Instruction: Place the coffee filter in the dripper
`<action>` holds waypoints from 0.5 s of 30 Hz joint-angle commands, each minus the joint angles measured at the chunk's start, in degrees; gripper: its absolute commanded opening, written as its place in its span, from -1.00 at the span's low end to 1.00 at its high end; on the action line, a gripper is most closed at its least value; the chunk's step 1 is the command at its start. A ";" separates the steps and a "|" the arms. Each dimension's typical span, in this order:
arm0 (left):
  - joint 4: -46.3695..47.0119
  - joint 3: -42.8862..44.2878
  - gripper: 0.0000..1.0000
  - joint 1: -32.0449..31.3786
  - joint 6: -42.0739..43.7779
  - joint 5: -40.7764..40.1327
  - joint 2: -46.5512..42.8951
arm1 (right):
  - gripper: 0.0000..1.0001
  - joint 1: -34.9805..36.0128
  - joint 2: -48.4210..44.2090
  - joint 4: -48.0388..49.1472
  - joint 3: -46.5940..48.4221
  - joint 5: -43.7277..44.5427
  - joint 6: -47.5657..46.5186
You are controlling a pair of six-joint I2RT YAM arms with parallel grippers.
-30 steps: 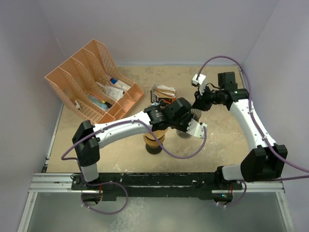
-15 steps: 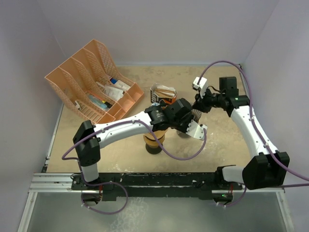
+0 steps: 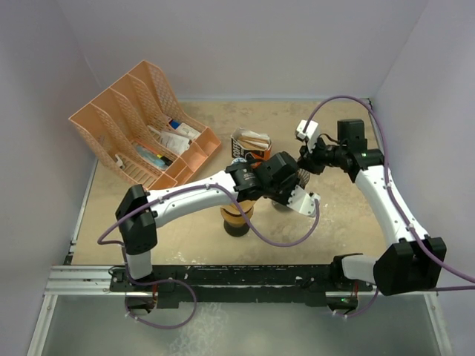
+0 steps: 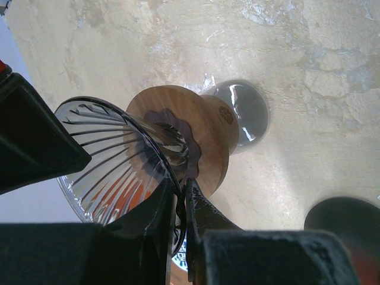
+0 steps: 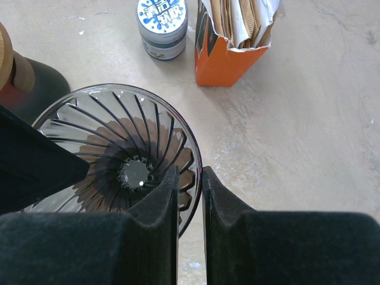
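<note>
Still left fingers (image 4: 151,231) and right fingers (image 5: 159,208) on dripper (image 5: 113,148) rim (right elbow (image 3: 407,267) outward)

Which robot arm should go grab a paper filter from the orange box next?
Probably the right. Both pinch the dripper rim, but the right gripper faces the orange box, filters showing just beyond; the left gripper can steady the dripper meanwhile.

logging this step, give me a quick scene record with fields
dripper: glass, wooden collar, no filter inside
left gripper: shut on dripper rim
right gripper: shut on dripper rim
filters: upright in orange box, past the dripper
can: beside the box
rack: far left, holds small items
task: filter not yet in dripper
</note>
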 commanded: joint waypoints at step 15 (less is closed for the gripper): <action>-16.63 12.85 -0.65 -0.91 -4.51 1.27 4.84 | -0.38 -1.32 5.24 -11.27 10.30 8.67 0.21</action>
